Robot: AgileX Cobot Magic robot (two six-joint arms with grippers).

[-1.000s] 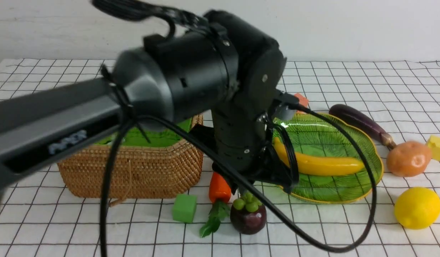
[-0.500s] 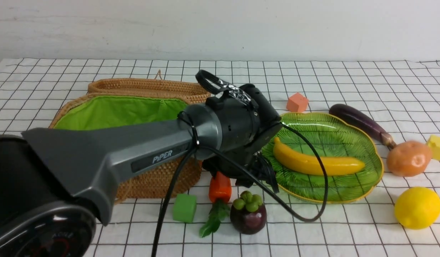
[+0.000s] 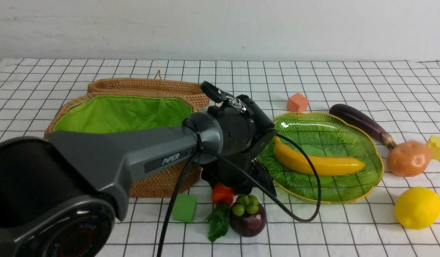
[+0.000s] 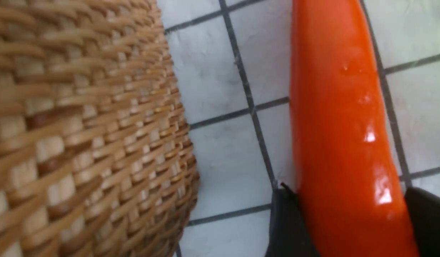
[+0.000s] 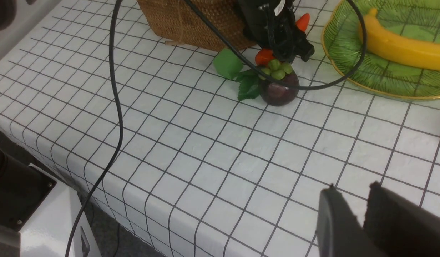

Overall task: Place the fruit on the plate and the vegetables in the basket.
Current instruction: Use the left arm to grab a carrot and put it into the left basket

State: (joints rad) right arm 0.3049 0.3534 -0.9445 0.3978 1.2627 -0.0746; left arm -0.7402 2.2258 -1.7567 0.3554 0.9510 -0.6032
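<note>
- Left arm [image 3: 134, 157]: grey, lettered "PiPER".
- Left gripper [image 4: 348, 189]: jaws apart, straddling carrot [image 4: 334, 107] beside wicker basket [image 4: 80, 125].
- Right gripper [image 5: 352, 189]: nearly closed, empty.
- Banana [image 3: 318, 162]: on green plate [image 3: 366, 142].

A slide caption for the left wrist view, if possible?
Left gripper straddling the orange carrot, beside the wicker basket.

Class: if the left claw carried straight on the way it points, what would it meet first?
The carrot. The left claw points down at it, a finger on either side; the tablecloth lies right beneath. Whether the fingers already touch it is unclear.
</note>
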